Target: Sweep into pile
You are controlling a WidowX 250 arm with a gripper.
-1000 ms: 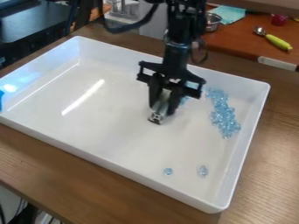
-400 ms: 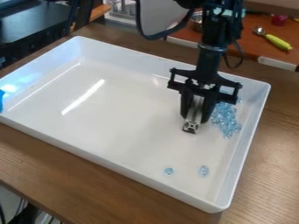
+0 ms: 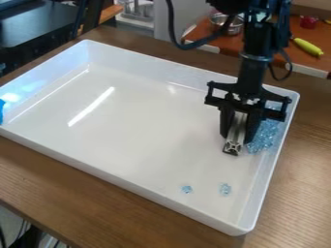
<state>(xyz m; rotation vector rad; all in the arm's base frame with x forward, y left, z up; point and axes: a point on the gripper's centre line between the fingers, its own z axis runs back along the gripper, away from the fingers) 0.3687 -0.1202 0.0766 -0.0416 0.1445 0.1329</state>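
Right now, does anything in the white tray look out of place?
One small blue clump and another lie toward the near corner of the tray, looking stray because they're apart from the main blue pile.

Are lying at right as a glassy, pale-blue bead heap [image 3: 263, 139], at lower right as two small clumps [image 3: 225, 189].

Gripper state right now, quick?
Gripper: closed on a silver, slotted metal bar, held end-down beside the light-blue translucent beads.
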